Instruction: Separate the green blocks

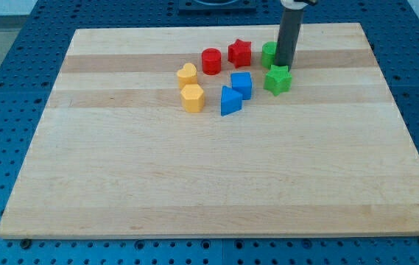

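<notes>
Two green blocks sit at the far right of the cluster: a green round block (pixel 269 54) partly hidden behind my tip (pixel 283 65), and a green star block (pixel 277 79) just nearer. No gripper is fitted, so nothing is grasped. Both are judged light, rigid and easily slid; neither shows a long axis. A side face is best pushed.

Red (pixel 210 61) (pixel 239 53), blue (pixel 241 85) (pixel 230 101), yellow blocks (pixel 187 73) (pixel 192 97); wooden board (pixel 194 184)

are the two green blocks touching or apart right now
Apart. My tip sits in the gap between the green round block at the view's top and the green star block below it.
</notes>
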Controlling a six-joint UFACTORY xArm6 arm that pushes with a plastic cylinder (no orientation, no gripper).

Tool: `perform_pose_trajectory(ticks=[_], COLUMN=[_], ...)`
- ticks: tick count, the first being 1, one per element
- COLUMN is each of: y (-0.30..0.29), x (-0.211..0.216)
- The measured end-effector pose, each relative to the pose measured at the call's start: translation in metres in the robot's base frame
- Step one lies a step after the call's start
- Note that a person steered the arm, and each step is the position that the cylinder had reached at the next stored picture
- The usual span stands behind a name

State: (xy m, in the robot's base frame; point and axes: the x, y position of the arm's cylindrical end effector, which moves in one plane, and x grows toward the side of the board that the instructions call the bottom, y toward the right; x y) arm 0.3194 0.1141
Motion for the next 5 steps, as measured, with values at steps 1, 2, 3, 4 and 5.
perform_pose_trajectory(ticks=[1,2,3,4,5], y=[-0.001,-0.001,-0.001,-0.001,-0.001], x=[0.007,0.026,0.026,0.026,0.029])
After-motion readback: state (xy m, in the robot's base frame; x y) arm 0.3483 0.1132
